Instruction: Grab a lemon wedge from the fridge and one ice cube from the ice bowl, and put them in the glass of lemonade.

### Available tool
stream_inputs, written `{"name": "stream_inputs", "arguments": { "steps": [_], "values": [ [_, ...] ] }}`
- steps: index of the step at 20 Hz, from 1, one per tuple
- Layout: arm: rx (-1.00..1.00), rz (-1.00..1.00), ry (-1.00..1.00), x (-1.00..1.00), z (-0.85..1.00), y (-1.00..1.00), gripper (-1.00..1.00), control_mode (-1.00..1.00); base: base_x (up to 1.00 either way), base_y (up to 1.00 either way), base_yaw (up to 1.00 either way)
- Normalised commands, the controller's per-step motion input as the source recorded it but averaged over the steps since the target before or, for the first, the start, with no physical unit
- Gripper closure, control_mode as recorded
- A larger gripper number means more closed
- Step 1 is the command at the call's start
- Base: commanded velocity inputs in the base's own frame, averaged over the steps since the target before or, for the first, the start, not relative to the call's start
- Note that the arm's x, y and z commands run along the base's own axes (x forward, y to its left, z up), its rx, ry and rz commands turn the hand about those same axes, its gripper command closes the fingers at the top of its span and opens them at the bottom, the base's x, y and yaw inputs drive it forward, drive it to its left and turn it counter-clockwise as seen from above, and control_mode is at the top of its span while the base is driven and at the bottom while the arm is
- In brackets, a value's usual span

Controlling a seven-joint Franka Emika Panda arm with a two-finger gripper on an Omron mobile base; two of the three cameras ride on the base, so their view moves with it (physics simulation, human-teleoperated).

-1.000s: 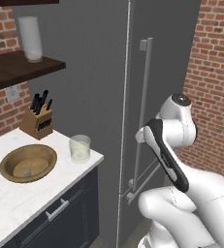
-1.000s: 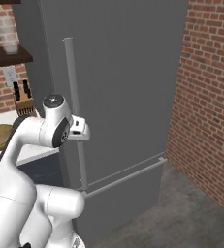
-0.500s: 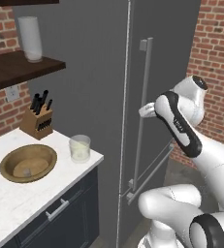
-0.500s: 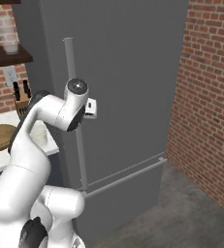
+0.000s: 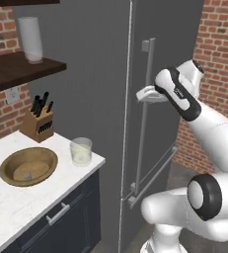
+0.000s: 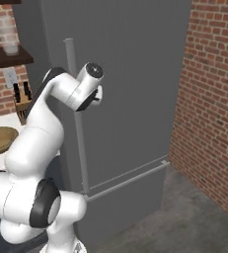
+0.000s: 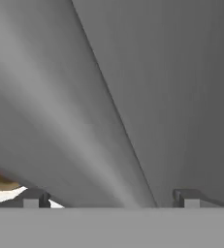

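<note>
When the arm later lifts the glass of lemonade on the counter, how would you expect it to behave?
The glass of lemonade looks smooth and clear, so it is probably slippery and breakable. It holds liquid, so tilting may spill it. Short and wide, it seems unlikely to tip.

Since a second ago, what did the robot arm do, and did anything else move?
The arm swung up, bringing its gripper higher along the fridge's long handle. Its fingers stand open on either side of the handle, not closed on it. The fridge door is still shut. The ice bowl, the glass of lemonade and the knife block stayed where they were.
</note>
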Motion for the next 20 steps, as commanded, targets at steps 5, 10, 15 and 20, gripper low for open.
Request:
{"name": "stream_inputs", "arguments": {
  "steps": [5, 10, 15, 20],
  "values": [
    [0.00, 0.03, -0.01, 0.42, 0.00, 0.10, -1.00, -1.00, 0.00, 0.00, 0.00],
    [0.03, 0.00, -0.32, -0.11, 0.00, -0.14, -1.00, -1.00, 0.00, 0.00, 0.00],
    [0.03, 0.01, -0.65, -0.88, 0.00, 0.06, -1.00, -1.00, 0.00, 0.00, 0.00],
    [-0.01, 0.00, -0.24, -0.06, 0.16, 0.39, -1.00, -1.00, 0.00, 0.00, 0.00]
  ]
}}
